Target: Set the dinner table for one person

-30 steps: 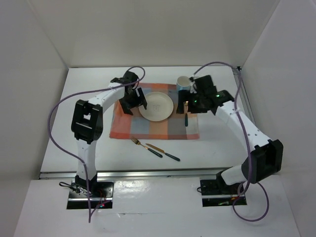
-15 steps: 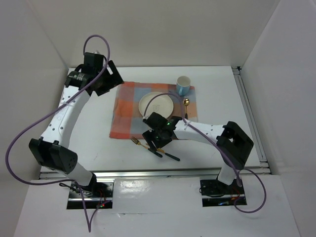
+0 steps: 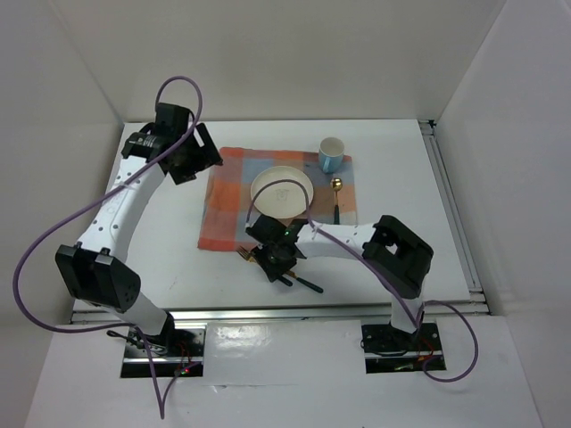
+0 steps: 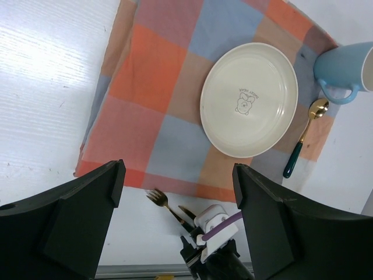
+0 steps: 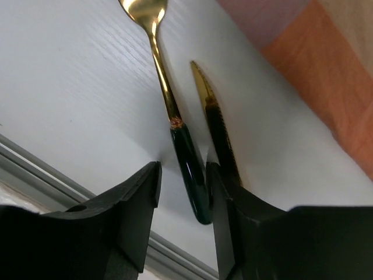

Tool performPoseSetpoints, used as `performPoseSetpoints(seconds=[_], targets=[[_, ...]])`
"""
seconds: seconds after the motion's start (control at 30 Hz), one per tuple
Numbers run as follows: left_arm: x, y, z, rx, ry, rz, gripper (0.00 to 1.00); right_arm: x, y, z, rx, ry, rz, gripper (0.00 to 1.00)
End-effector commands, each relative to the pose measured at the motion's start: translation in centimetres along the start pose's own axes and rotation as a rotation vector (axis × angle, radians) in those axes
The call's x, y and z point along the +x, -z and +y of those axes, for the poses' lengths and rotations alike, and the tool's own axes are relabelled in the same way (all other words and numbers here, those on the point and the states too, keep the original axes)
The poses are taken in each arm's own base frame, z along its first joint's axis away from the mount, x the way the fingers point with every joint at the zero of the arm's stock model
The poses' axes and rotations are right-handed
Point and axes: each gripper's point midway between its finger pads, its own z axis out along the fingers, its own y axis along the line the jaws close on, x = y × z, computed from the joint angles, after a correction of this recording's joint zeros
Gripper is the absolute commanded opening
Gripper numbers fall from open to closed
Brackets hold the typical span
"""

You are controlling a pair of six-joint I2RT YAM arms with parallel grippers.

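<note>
**Right gripper [image 5: 183, 170] astride the fork [image 5: 173, 119], before the grasp**

The right gripper is low over the table [image 3: 393, 169], its black fingers [image 5: 131, 204] apart with the fork's dark green handle between them. One finger is at or nearly touching the handle; nothing is clamped. The knife [image 5: 218, 134] lies just beside the fork, nearly parallel, its handle running under that same finger. The left gripper [image 4: 178, 175] hangs high over the mat's far left corner, jaws wide apart and empty.

The step in hand appears to be picking up the fork. The next move calls for closing on the handle alone, without nudging or catching the knife, which leaves little room.

The table is a flat, matte white top with faint grain, spanning the whole work area in front of the arm bases. The mat [image 3: 223, 218] is soft cloth in orange, grey-blue and pink checks. On it stand a round, glossy cream plate [image 3: 282, 192] with a small printed figure, a pale blue mug [image 3: 331, 154] and a spoon [image 3: 336, 201]. Fork, knife and spoon share polished gold metal heads and slim dark green handles. Fork and knife lie on bare table by the mat's near edge.
</note>
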Motion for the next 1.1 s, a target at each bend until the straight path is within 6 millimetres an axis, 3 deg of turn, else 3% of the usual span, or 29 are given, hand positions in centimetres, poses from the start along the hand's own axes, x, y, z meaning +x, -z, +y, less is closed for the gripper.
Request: performPoseSetpoints(seconds=[0.0,0.2,0.33,0.4,0.7,0.9,1.07], targets=[[-0.3,0.4,-0.1,0.024,-0.006,-0.011,0.93,-1.2,-0.6,1.0,0.012,0.035,-0.031,0.46],[0.1,0.1,0.5,0.015,0.000,0.005,0.93,-1.6,-0.7,1.3,0.036,0.064,-0.033,0.29],[-0.1,0.7,0.3,0.026,0.001,-0.009,0.93,-1.6,-0.3,2.2,0.028,0.095,-0.032,0.09],[-0.5,1.1,0.6,0.026,0.009,-0.021,0.93,-2.6,1.1,3.1,0.011,0.125,-0.068,0.01],[-4.1,5.1,1.0,0.070,0.051,-0.133,0.93,-4.2,6.4,4.3,-0.012,0.120,-0.119,0.00],[-5.7,7.4,1.7,0.089,0.079,-0.198,0.93,-8.4,9.1,2.5,-0.019,-0.049,-0.212,0.00],[-5.6,7.5,1.9,0.091,0.085,-0.197,0.92,-12.5,10.8,0.1,-0.065,-0.249,-0.327,0.00]])
